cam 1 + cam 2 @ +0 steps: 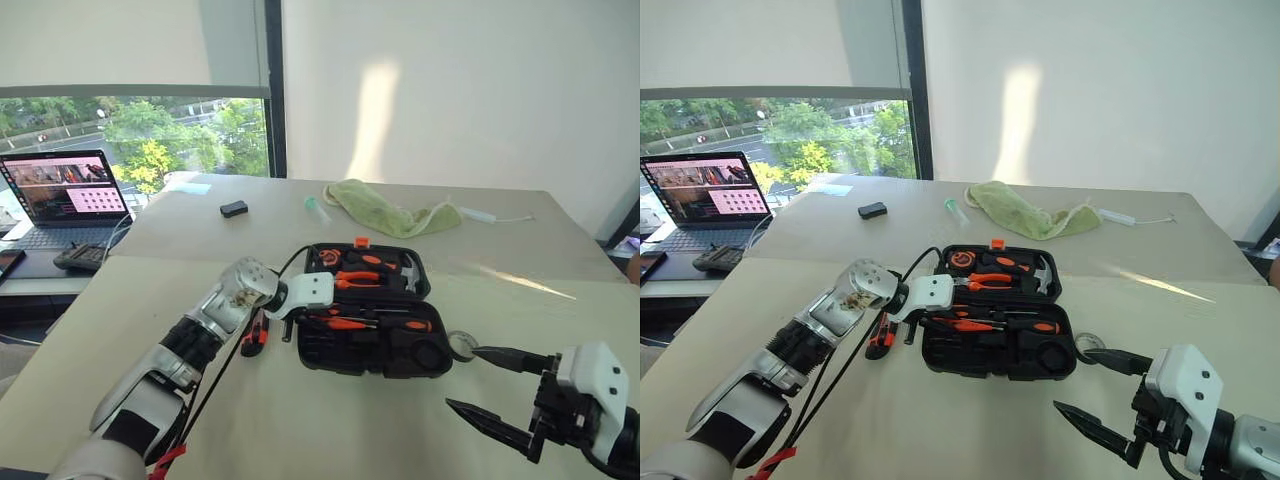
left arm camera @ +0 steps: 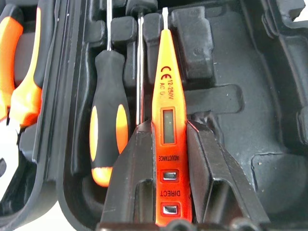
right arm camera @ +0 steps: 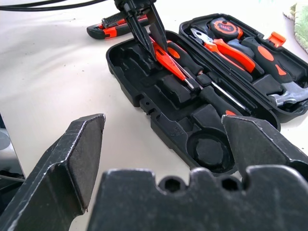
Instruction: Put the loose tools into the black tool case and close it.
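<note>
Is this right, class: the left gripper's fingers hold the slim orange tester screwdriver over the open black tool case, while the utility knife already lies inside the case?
One thing is wrong. The utility knife lies on the table beside the black tool case, not inside it, as the right wrist view shows. The rest stands: the left gripper holds the tester screwdriver over the open case.

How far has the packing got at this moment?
Done: two screwdrivers lie in the open black tool case. In hand: the left gripper holds the tester screwdriver over its slot. Left: the utility knife on the table, the tape roll beside the case, then closing the lid.
</note>
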Controlling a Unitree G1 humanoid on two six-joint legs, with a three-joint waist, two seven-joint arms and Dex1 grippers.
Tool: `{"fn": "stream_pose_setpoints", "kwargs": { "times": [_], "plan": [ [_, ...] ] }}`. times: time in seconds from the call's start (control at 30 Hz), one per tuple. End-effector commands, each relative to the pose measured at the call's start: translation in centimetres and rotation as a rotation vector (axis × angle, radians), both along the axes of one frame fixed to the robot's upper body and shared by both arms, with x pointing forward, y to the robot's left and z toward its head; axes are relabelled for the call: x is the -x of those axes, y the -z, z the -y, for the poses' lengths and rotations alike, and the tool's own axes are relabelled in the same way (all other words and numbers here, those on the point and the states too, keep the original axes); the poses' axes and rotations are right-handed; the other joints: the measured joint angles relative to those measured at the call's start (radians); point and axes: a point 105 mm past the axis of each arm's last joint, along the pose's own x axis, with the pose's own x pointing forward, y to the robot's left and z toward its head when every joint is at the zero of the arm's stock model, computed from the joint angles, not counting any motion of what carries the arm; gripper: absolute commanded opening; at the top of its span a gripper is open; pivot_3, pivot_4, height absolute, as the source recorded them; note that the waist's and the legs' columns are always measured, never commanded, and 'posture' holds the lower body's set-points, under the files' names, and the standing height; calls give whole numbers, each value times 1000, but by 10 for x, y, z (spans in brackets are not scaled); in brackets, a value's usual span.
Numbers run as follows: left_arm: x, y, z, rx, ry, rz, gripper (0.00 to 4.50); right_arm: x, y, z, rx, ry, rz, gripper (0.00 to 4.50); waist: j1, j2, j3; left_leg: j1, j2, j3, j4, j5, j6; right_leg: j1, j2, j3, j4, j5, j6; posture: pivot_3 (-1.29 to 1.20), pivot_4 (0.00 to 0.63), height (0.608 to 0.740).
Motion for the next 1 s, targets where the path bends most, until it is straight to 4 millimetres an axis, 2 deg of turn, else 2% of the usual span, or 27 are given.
{"fn": "stream_pose_setpoints", "kwargs": {
  "times": [0.03, 0.27, 0.33, 0.43, 0.5, 0.57, 0.67, 0.87, 1.0],
  "plan": [
    [-4, -4, -1, -14, 15, 37, 446, 3, -7, -2, 11, -9, 46, 4500, 0, 0, 0, 0, 0, 0, 0, 0, 0, 0, 0, 0, 0, 0, 0, 0, 150, 740],
    [-9, -4, 0, -17, 44, 46, 446, 1, -6, 0, 15, -5, 46, 4500, 1, 0, 0, 1, 0, 0, 1, 0, 0, 1, 0, 0, 0, 0, 0, 0, 150, 740],
    [-10, -6, 2, 9, 38, 29, 1446, 1, -6, 0, 17, -5, 47, 4500, 2, 0, 0, 1, 0, 0, 1, 0, 0, 1, 0, 0, 0, 0, 1, 0, 150, 740],
    [-9, -17, 5, 71, 37, 30, 2314, 1, -6, 0, 19, -3, 48, 4500, -1, 0, 0, 0, 0, 0, 2, 0, 0, 1, 0, 0, 0, 1, 1, 0, 150, 740],
    [-3, -27, 5, 116, 50, 4, 3096, 2, -6, 1, 20, 4, 49, 4500, -2, 0, 0, -1, 0, 0, 1, 0, 1, 0, 0, 0, 0, 0, 1, 0, 150, 740],
    [2, -38, 5, 170, 36, -29, 3096, 2, -5, 1, 20, 9, 49, 4500, -3, 0, 0, -3, 0, 0, 1, -1, 1, -2, 0, 0, 0, 0, 1, 0, 150, 740],
    [0, -55, 3, 280, -61, -89, 2382, 1, -3, 1, 22, 13, 49, 4500, -3, 0, 0, -3, 0, 0, 2, -1, 1, -2, 0, 0, 0, 0, 2, 0, 150, 740],
    [0, -54, 6, 375, -151, -110, 85, -4, -2, 1, 23, 8, 57, 4500, -2, 0, 0, -1, 0, 0, 2, -1, 2, 0, 0, 0, 0, 0, 2, 0, 150, 740],
    [6, -39, 15, 413, -194, -146, 35, -8, -2, 1, 26, -1, 60, 4500, -2, 0, 0, -2, -1, 0, 2, -1, 2, 0, -1, 0, 0, 0, 2, 0, 150, 740]
  ]
}}
